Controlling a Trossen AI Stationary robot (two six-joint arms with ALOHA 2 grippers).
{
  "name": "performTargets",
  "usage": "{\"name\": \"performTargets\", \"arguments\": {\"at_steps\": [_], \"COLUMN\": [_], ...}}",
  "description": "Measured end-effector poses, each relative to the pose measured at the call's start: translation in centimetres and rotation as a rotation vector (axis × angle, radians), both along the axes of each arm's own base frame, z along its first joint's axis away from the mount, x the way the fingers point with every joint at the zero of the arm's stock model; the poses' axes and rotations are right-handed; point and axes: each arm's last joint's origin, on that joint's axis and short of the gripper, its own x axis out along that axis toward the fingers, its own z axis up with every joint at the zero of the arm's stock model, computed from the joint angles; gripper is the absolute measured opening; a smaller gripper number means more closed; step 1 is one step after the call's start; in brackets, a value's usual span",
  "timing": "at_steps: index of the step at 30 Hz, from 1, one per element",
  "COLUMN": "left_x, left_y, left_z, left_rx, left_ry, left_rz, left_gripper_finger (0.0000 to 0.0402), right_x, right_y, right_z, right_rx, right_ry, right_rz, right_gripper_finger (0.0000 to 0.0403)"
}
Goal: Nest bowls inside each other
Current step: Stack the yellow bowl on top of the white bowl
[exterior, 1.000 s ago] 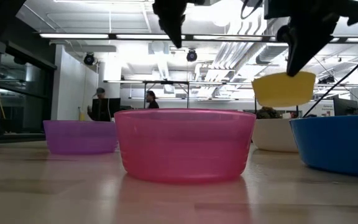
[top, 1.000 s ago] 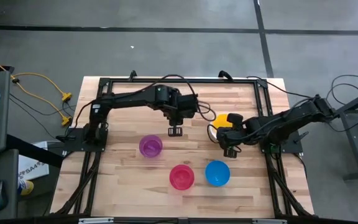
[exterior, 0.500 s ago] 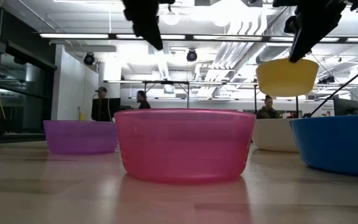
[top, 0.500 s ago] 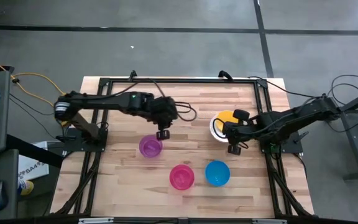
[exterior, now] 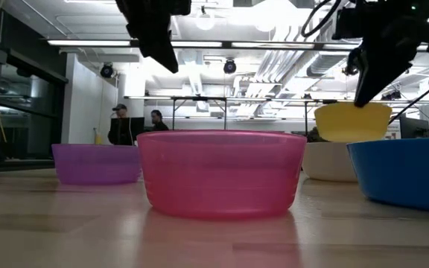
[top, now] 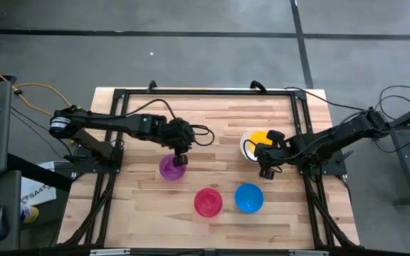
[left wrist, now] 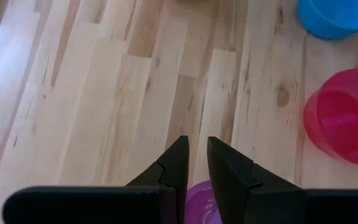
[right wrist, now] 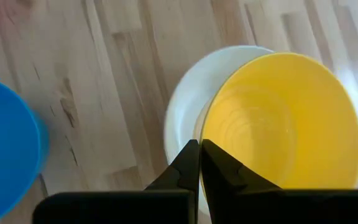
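Risk, yellow bowl: if released off-centre, the yellow bowl could catch on the rim of the white bowl and be left tilted rather than seated; the offset seen in the right wrist view would be the cause.
Risk, purple bowl: the purple bowl could be pushed across the table if the descending fingers strike its rim instead of straddling it.
Right gripper: the right gripper is seen right of centre in the high view, pinched tight on the near rim of the yellow bowl, which is carried just above the white bowl.
Left gripper: the left gripper is seen left of centre in the high view, over the upper edge of the purple bowl; its fingers are parted by a narrow gap and nothing is held.
White bowl: nothing is seated in it yet; the yellow bowl overlaps it, shifted to one side.
Yellow bowl: nothing is seen inside.
Purple bowl: no contents are seen; it stands alone, left of centre.
Pink-red bowl: no contents are seen; it stands at lower centre in the high view.
Blue bowl: no contents are seen; it stands just right of the pink-red bowl.
Task state: no bowl is judged fully nested yet.
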Motion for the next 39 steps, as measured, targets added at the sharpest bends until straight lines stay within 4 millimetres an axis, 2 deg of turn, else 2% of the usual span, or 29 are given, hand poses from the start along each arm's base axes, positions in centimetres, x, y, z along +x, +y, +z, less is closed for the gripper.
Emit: {"name": "performTargets", "arguments": {"at_steps": [10,26,39], "left_x": [0.2,0.2,0.2], "left_y": [0.0,0.0,0.0], "left_z": [0.1,0.1,0.1], "left_rx": [-0.006,-0.005,-0.007], "left_ry": [-0.02,-0.024,-0.029], "left_rz": [0.008,0.005,0.004], "left_gripper_finger": [0.0058,0.0058,0.0058], "right_x": [-0.1,0.1,0.2], "right_y": [-0.6,-2.6,-4.2], "right_z": [-2.5,-4.5,-4.6], "right_rx": [0.026,0.099,0.157], "right_ry": [-0.008,-0.013,-0.002], "right_rz": [-0.004,0.002,-0.011], "right_gripper_finger": [0.0003,0.0003,0.0003]}}
